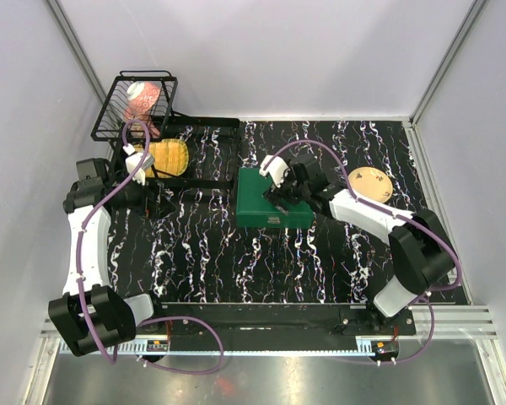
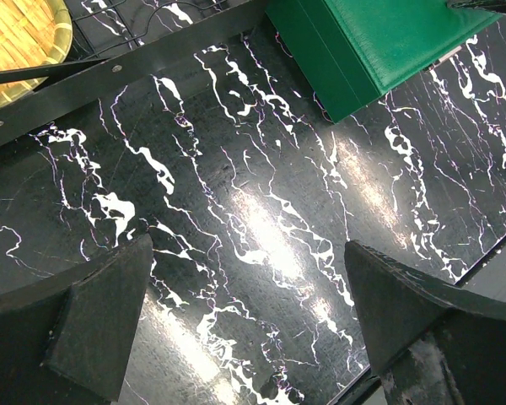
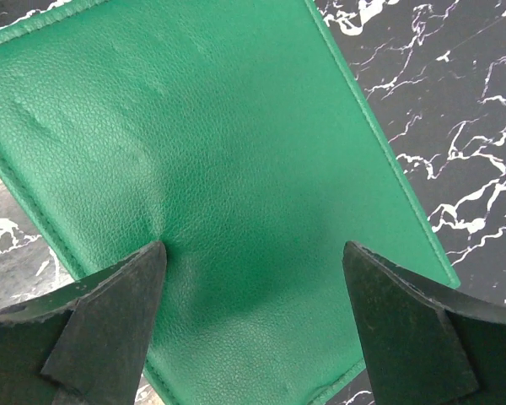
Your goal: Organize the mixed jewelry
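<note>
Evidently the job is at its opening step: the green box sits shut in the middle of the dark marbled surface, and nothing can be sorted until its lid comes up. The right end effector is over that lid with its fingers spread wide and nothing between them; the wrist view shows the tips right at the green leather, with a faint dimple beside one, so they may be pressing on it, though contact cannot be confirmed. The left end effector is likewise fully spread and holds nothing, hanging above bare surface near the box's corner, close to a black rack that carries a woven yellow tray. None of the jewelry can be made out in any view; whether it lies inside the closed box or on the round tan plate just beyond the right arm is impossible to say. The next move likely calls for finding the lid's free edge, hooking or pinching it with one finger, and swinging it open while the box is kept from sliding on the smooth surface, perhaps with the left arm bracing it.
</note>
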Robot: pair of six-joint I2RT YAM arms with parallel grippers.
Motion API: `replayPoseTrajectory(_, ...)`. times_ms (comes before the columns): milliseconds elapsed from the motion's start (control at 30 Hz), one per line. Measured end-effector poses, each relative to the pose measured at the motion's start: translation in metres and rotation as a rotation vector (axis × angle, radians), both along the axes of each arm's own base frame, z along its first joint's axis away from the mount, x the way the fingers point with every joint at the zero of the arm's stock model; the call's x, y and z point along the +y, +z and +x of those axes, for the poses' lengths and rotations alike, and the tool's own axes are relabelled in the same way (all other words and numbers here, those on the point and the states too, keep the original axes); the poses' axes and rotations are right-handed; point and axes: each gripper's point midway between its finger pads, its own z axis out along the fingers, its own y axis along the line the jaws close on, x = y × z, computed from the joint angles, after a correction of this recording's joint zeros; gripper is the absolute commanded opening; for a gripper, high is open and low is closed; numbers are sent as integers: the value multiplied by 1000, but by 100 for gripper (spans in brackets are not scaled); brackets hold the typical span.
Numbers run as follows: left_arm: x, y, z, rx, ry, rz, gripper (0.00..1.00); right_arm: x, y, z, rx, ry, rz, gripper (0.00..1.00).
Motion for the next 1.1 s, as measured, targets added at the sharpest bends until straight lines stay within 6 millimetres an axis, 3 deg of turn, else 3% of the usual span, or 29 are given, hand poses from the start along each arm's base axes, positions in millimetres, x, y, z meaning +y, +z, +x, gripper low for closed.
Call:
replayPoseTrajectory(233, 0, -5, -2, 10, -4, 0, 99, 5, 3, 2, -90, -2, -9, 90)
replayPoseTrajectory(533, 1, -4, 4, -8, 8, -1, 99, -7, 17, 1, -37, -95, -59, 100)
replayPoseTrajectory(600, 3, -6, 7, -21, 25, 2, 99, -10, 31, 4, -43, -130, -55, 100)
replayPoseTrajectory(733, 7, -4, 12, -60, 75, 10, 99, -22, 77, 9, -123, -223, 6, 100)
replayPoseTrajectory(867, 10, 14, 21, -133, 132, 8, 99, -37, 126, 15, -211, -321, 90, 100)
replayPoseTrajectory(933, 13, 24, 27, -166, 165, 1, 99, -56, 153, 24, -257, -399, 147, 100)
replayPoseTrajectory(1100, 18, 63, 43, -246, 225, -27, 99, -116, 193, 46, -393, -624, 185, 100)
